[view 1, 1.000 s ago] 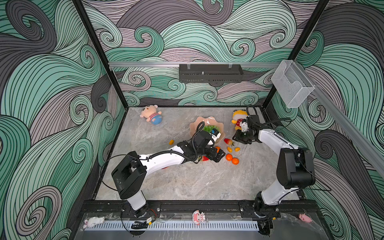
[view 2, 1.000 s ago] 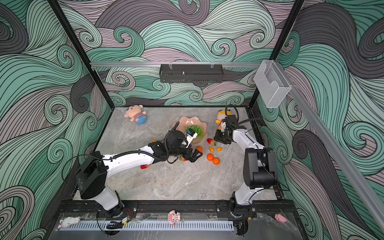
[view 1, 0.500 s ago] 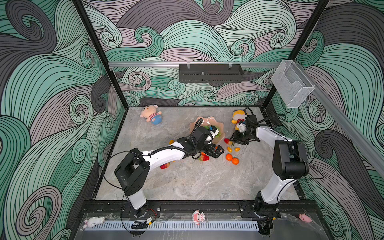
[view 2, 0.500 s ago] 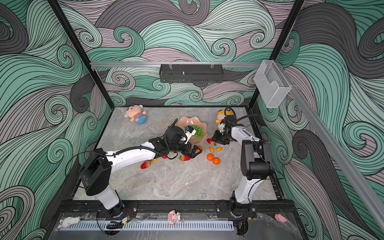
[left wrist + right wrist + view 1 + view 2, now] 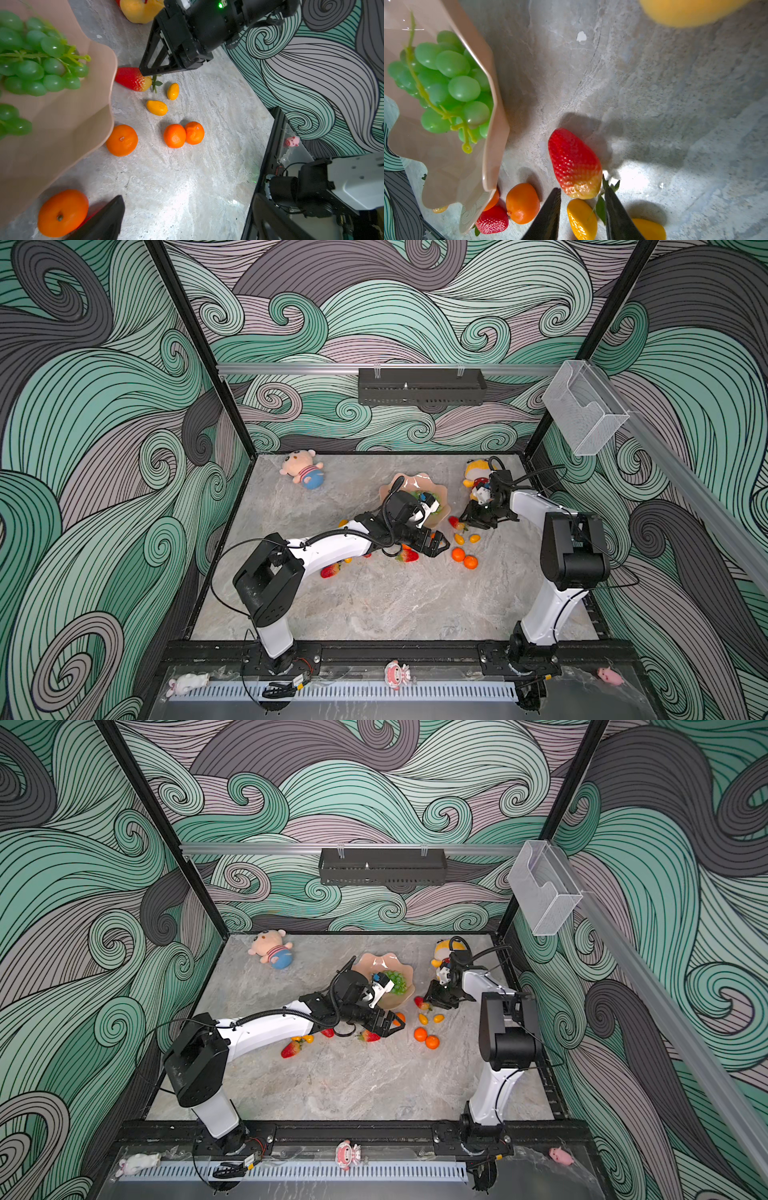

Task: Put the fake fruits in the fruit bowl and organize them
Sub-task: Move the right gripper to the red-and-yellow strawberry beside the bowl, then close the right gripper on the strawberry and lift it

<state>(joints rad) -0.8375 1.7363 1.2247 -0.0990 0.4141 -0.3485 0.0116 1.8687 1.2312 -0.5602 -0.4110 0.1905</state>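
Only the grape bunch lies in the fruit bowl. The left hand is empty and wide open. The right hand is half-open astride a strawberry.

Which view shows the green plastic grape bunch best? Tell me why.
Right wrist view: the green plastic grape bunch is large, sharp, stem visible. The left wrist view crops it; a top view shows only a small green patch.

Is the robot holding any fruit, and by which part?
Nothing is held. The right gripper has its fingers apart at the leafy end of a strawberry lying on the table; the left gripper hangs open.
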